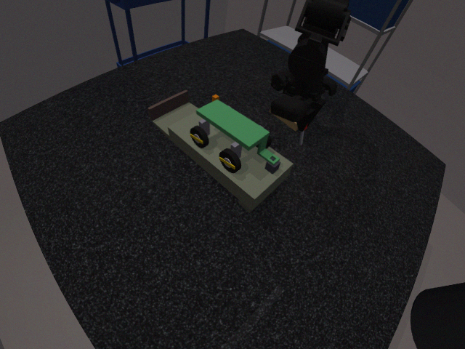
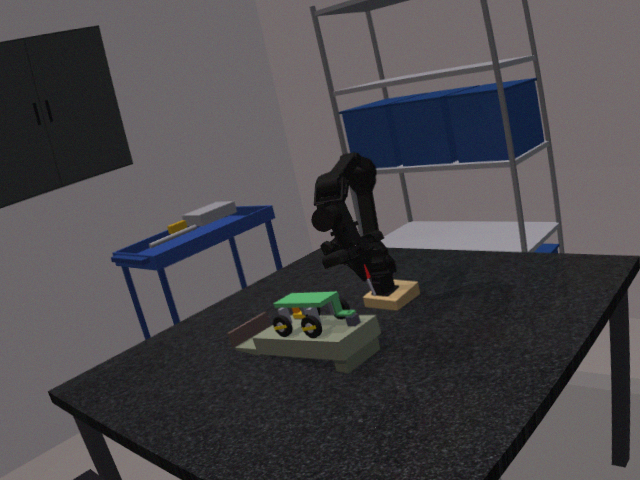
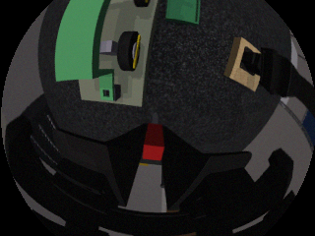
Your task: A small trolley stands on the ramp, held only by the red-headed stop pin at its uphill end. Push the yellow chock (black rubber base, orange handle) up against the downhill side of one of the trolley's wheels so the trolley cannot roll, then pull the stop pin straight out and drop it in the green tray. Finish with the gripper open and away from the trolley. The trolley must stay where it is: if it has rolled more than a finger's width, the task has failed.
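You had a plain green trolley [image 1: 232,123] [image 2: 306,299] [image 3: 79,39] with black wheels [image 1: 229,161] [image 2: 311,326] [image 3: 129,51] striped yellow across their hubs, on a pale olive ramp [image 1: 255,185] [image 2: 299,348] [image 3: 133,93]; your stop pin [image 1: 301,137] [image 2: 368,273] [image 3: 154,143] showed a red head and grey shank, your chock's handle [image 1: 215,97] [image 2: 296,313] was orange, your tray [image 3: 183,11] green, and your table [image 1: 168,262] [image 2: 320,413] [image 3: 197,74] black with fine grey speckles
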Action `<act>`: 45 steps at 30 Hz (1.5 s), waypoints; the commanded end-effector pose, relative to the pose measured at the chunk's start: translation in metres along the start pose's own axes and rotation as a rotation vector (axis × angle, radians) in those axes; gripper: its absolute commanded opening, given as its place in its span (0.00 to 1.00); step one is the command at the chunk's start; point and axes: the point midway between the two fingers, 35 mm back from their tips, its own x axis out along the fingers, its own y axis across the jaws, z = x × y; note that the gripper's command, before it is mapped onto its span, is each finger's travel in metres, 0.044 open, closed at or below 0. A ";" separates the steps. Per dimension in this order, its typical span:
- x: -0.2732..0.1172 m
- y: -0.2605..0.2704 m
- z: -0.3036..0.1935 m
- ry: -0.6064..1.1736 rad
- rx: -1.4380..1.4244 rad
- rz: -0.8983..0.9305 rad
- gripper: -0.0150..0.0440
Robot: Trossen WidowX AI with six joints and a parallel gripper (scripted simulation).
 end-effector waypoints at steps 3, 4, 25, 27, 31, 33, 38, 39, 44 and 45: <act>-0.003 0.000 0.021 0.004 -0.001 0.001 0.25; -0.003 0.000 0.024 0.004 -0.001 0.001 0.25; -0.010 0.002 0.093 -0.002 -0.001 0.001 0.25; -0.011 0.002 0.100 -0.003 -0.001 0.001 0.25; -0.012 0.002 0.113 -0.004 -0.001 0.001 0.25; -0.013 0.002 0.120 -0.004 -0.001 0.001 0.25; -0.015 0.002 0.136 -0.006 -0.001 0.001 0.25; -0.016 0.002 0.139 -0.006 -0.001 0.001 0.25; -0.018 0.001 0.156 -0.007 -0.001 0.000 0.25; -0.018 0.001 0.159 -0.007 -0.001 0.000 0.25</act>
